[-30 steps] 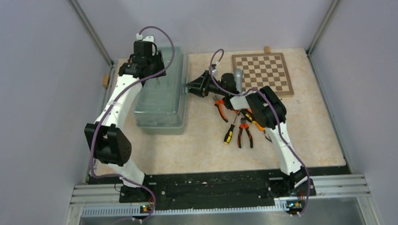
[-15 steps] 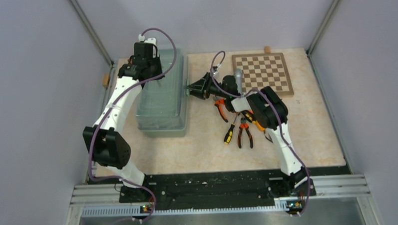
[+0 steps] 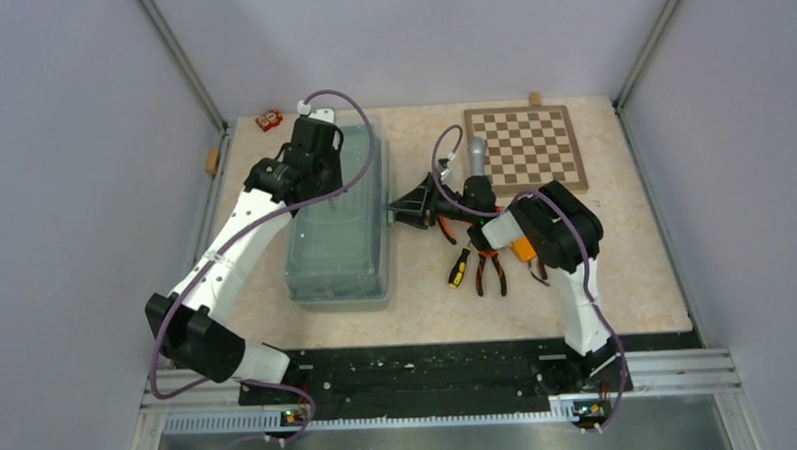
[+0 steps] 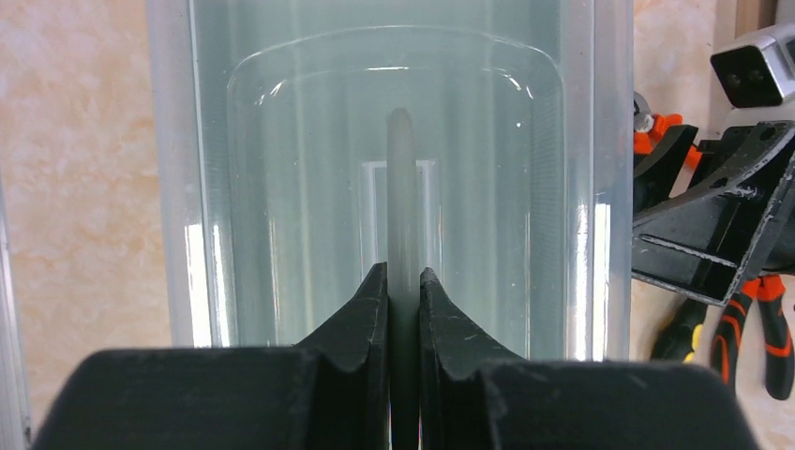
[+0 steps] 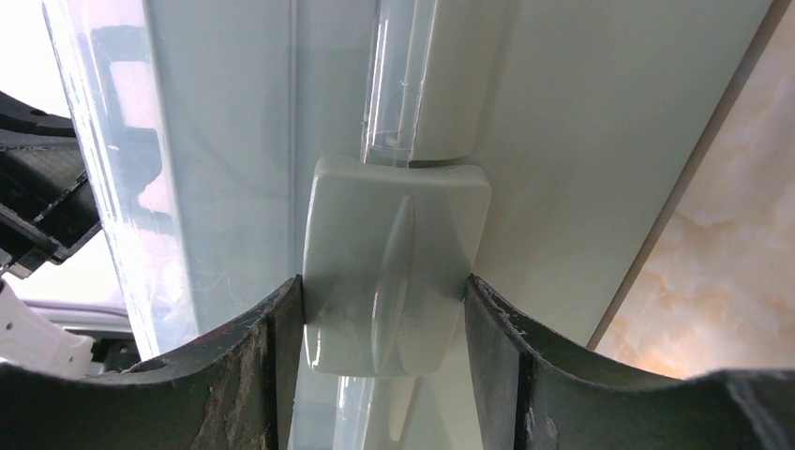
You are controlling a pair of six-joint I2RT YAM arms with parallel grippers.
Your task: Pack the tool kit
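The pale-green toolbox [image 3: 337, 232] with its translucent lid [image 4: 394, 141] lies lengthwise left of the table's middle. My left gripper [image 3: 317, 156] [image 4: 403, 277] hangs over its far end, shut on the lid's thin pale handle [image 4: 403, 178]. At the box's right side my right gripper [image 3: 402, 213] [image 5: 384, 291] is shut on the green latch [image 5: 394, 267], a finger against each side. Orange-handled pliers [image 3: 491, 272] [image 4: 764, 323], a yellow-black screwdriver [image 3: 459, 269] and a second pair of pliers [image 3: 441, 223] lie on the table under the right arm.
A wooden chessboard [image 3: 527, 145] lies at the back right, with a grey cylinder [image 3: 477, 157] by its left edge. A small orange-red object [image 3: 268, 119] sits at the back left corner. Small wooden blocks rest at the far edge [image 3: 535, 98] and the left rail [image 3: 210, 162].
The left gripper has shut on the lid handle. The toolbox has shifted toward the near side and right, both arms moving with it. The orange-red object at the back left has come into view.
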